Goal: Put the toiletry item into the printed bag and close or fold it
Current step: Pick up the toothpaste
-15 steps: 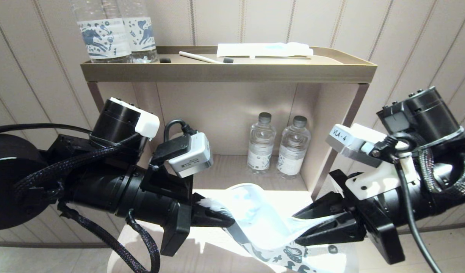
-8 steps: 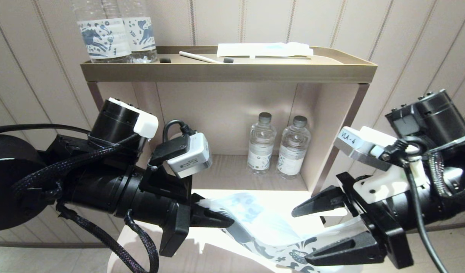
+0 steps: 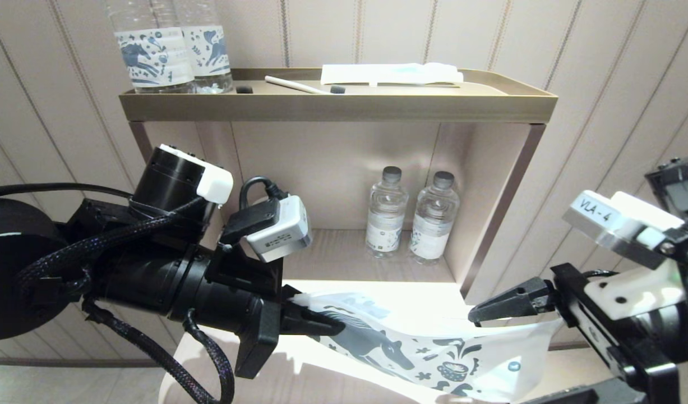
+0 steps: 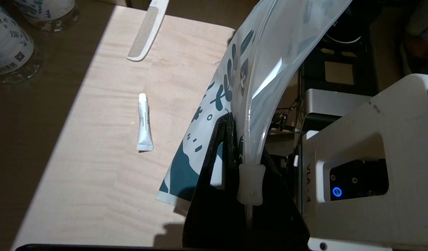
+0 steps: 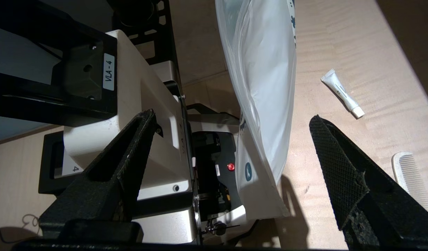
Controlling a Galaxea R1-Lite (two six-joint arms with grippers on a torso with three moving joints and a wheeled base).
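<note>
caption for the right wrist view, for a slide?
Right hand open and apart from the printed bag, which hangs between its fingers; tube and comb lie on the table.

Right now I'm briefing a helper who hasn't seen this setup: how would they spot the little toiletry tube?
Start at the pale wooden tabletop below the two arms. On its sunlit part, beside the printed bag held in the left gripper, lies the small white tube, flat and alone. Unlike the white comb farther along, it is short, smooth and capped, with no teeth.
</note>
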